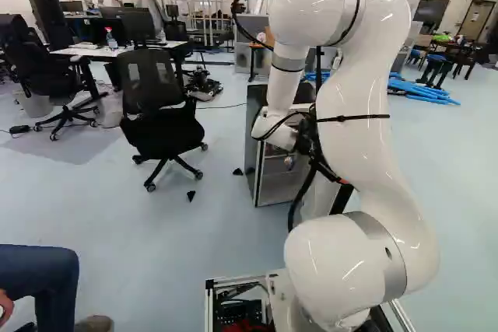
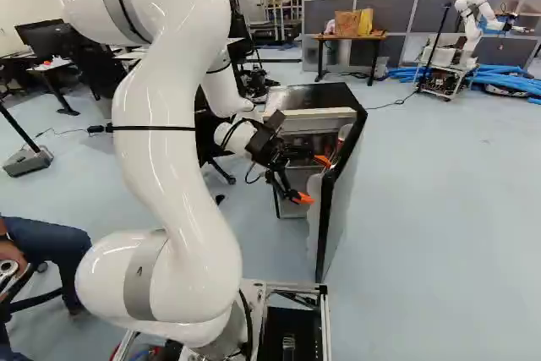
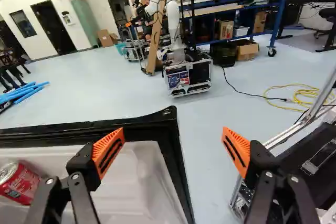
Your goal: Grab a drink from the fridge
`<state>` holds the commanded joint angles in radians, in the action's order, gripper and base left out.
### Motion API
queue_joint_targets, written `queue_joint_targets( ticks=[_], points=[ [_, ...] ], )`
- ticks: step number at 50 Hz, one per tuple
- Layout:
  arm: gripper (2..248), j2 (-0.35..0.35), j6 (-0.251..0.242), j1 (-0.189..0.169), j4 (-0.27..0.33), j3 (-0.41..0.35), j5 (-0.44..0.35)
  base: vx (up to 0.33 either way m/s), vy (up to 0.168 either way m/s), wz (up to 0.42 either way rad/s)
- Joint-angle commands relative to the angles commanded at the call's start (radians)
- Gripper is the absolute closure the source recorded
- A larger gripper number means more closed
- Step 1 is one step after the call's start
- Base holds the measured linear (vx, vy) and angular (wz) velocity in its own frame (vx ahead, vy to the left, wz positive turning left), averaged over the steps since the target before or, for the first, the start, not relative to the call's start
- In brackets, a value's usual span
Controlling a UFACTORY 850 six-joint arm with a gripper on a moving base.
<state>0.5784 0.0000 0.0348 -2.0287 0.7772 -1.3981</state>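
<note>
Gripper (image 3: 173,132): we have it released and holding nothing, its orange pads well apart near the top free corner of the fridge door (image 2: 331,209).
Can, from gripper: the red can (image 3: 22,183) lies outside the span of the fingers, past the finger over the door's inner side (image 3: 107,150), deeper toward the hinge and below the top edge. We judge that sideways offset to be what the coming move turns on.
Other finger: this one (image 3: 236,150) appears beyond the free edge, on the base's side, so closing here would pinch no drink and might catch the door.
Can, on the door: it sits against the pale inner side, under the top edge and away from the free corner, toward the fridge (image 2: 317,118). Part of it is cut off in the wrist view.
Long axis: the lid shows, and we take the can to be standing; we cannot tell whether it leans.
Step in hand: with the door already open, we judge this to be the approach.
Next move: we should shift toward the hinge, clear the top edge, then lower until the can's body is between the pads. Dropping too soon could knock the door or tip the can.
</note>
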Motion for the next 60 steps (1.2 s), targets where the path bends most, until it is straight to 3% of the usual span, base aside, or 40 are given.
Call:
queue_joint_targets(
  ticks=[60],
  points=[
    [3, 0.075, 0.000, -0.278, 0.015, 0.215, 0.008, 0.000, 0.000, 0.000]
  ],
)
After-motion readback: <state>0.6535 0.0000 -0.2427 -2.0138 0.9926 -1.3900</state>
